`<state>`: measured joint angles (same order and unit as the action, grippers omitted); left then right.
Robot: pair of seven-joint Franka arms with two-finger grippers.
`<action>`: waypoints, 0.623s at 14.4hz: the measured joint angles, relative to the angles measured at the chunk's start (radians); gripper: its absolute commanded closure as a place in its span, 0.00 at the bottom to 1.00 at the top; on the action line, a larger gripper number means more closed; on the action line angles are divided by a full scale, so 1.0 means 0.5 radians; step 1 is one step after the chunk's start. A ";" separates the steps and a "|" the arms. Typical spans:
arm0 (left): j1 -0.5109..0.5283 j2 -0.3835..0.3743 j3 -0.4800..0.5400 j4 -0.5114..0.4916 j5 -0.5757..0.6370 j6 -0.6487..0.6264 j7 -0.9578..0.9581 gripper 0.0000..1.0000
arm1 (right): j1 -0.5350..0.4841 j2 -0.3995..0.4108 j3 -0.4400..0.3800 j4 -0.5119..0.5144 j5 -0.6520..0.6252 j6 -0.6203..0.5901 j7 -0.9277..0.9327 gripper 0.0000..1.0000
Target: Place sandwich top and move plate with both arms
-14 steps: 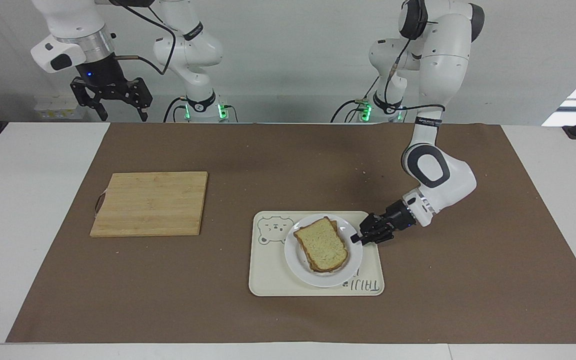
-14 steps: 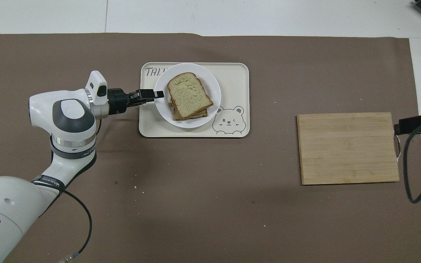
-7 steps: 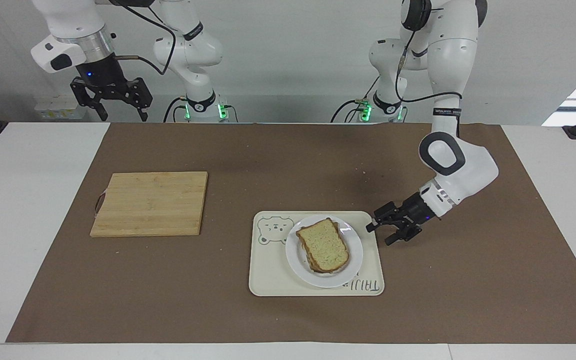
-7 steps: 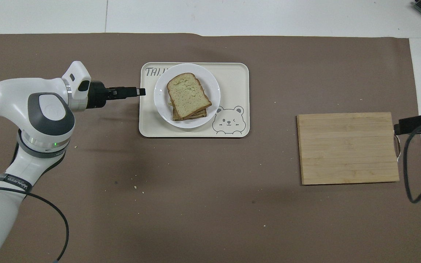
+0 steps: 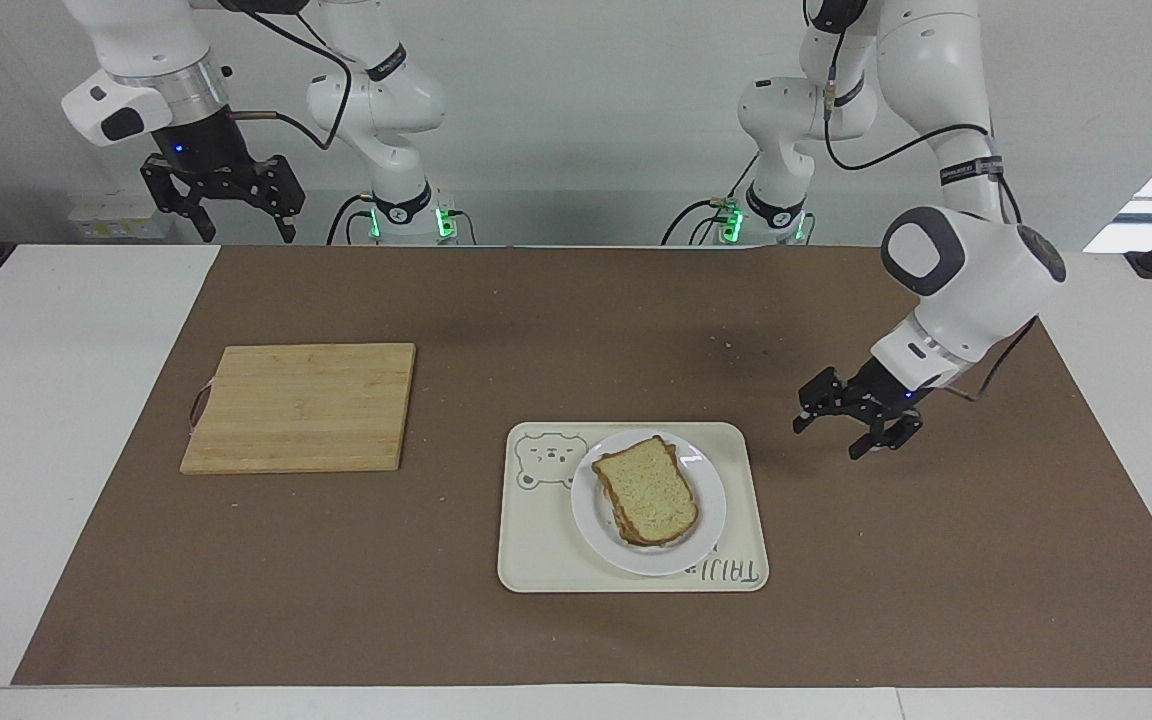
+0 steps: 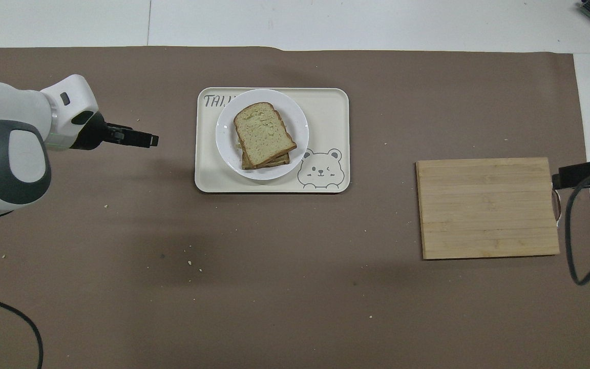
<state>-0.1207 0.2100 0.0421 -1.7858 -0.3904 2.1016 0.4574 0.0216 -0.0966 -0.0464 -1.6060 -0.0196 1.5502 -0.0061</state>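
Note:
The sandwich top [image 5: 648, 490] [image 6: 263, 132], a pale speckled slice with a brown crust, lies on another slice on the white plate [image 5: 708, 520] [image 6: 301, 122]. The plate sits on the cream bear tray [image 5: 536, 562] [image 6: 328, 105]. My left gripper [image 5: 827, 439] [image 6: 147, 139] hangs open and empty over the brown mat, beside the tray toward the left arm's end, clear of plate and tray. My right gripper [image 5: 248, 232] [image 6: 561, 179] waits open and raised at the right arm's end, by the cutting board's edge.
A wooden cutting board [image 5: 301, 405] [image 6: 487, 207] lies on the brown mat [image 5: 936, 560] toward the right arm's end, bare on top. Small crumbs dot the mat. A black cable [image 6: 582, 266] hangs by the board's outer edge.
The left gripper let go at the plate's rim, opened, and drew back off the tray toward the left arm's end, rising a little. The plate, the bread and the right arm stayed put.

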 measured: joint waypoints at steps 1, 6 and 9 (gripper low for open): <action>0.005 -0.043 0.030 0.080 0.121 -0.162 -0.022 0.00 | 0.000 0.000 0.000 0.000 0.000 -0.003 0.000 0.00; 0.019 -0.169 0.082 0.571 0.524 -0.929 -0.208 0.00 | 0.000 0.000 0.001 0.000 0.000 -0.040 0.000 0.00; 0.019 -0.246 0.086 0.692 0.545 -1.135 -0.399 0.00 | 0.000 0.000 0.003 0.000 0.001 -0.041 0.000 0.00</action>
<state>-0.1110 0.0871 0.0851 -1.4396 -0.1177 1.5343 0.2580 0.0217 -0.0967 -0.0448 -1.6060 -0.0191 1.5299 -0.0061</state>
